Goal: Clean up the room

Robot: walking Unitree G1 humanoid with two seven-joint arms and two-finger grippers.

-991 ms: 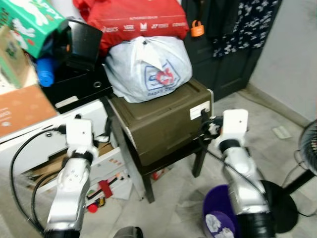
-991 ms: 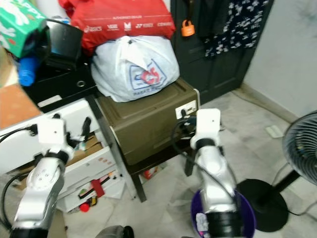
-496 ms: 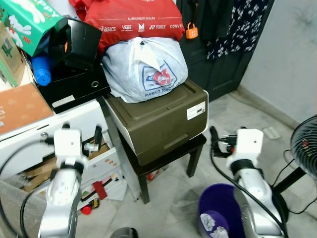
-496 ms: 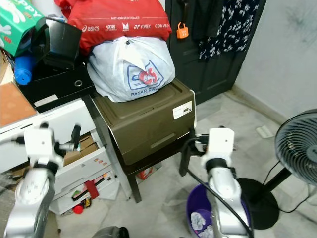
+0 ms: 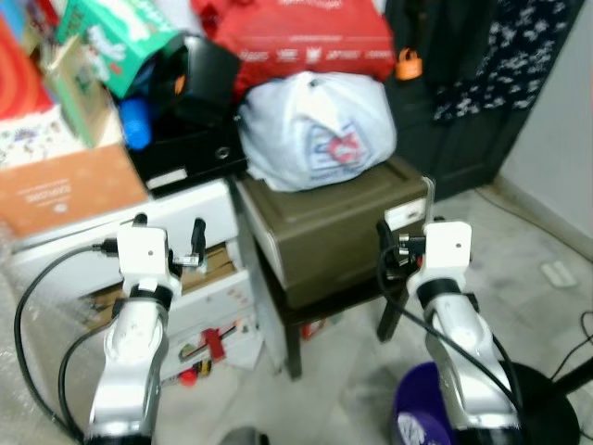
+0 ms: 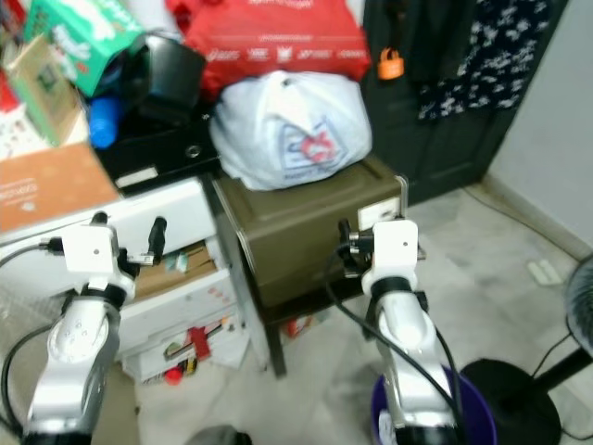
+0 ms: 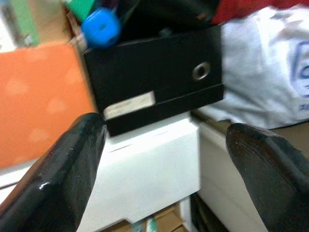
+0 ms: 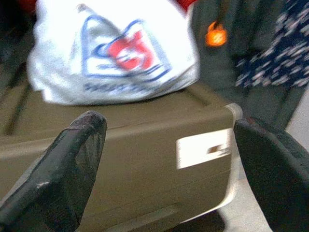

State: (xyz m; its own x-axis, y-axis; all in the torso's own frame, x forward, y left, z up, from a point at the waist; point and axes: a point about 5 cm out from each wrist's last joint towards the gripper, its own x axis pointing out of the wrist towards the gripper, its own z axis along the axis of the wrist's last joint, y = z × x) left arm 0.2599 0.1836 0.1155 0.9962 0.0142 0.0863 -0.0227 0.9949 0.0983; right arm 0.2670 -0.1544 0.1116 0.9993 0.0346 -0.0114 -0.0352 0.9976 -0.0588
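Left eye view shows us a crowded corner of the room with a pale, mottled tile floor [image 5: 519, 278]. In the middle stands a brown storage box [image 5: 343, 236] on a small dark stool [image 5: 295, 345], and on top of the box rests a white plastic bag [image 5: 320, 130] with a red and blue logo. Behind and above the bag lies a red bag [image 5: 301, 42]. To the left of the box is a white drawer unit [image 5: 199, 209], with an open shelf lower down holding cardboard and small red items. On this unit sit a black box [image 5: 181, 153], an orange cardboard box [image 5: 65, 185] and, higher, a green package [image 5: 116, 32] beside a blue cap [image 5: 136, 125]. At the far right we see a dark door [image 5: 463, 102] with an orange padlock [image 5: 408, 65] and a dotted dark cloth [image 5: 519, 46] hanging on it. A purple bin [image 5: 422, 417] stands on the floor near the right arm.

Our left gripper [image 7: 164, 169] is raised before the drawer unit, its fingers [image 7: 67, 174] spread wide apart and empty. Our right gripper [image 8: 169, 169] is raised close to the near right corner of the brown box, with fingers [image 8: 63, 169] also spread and grasping nothing. A white label [image 8: 203, 150] is on the front of the box.
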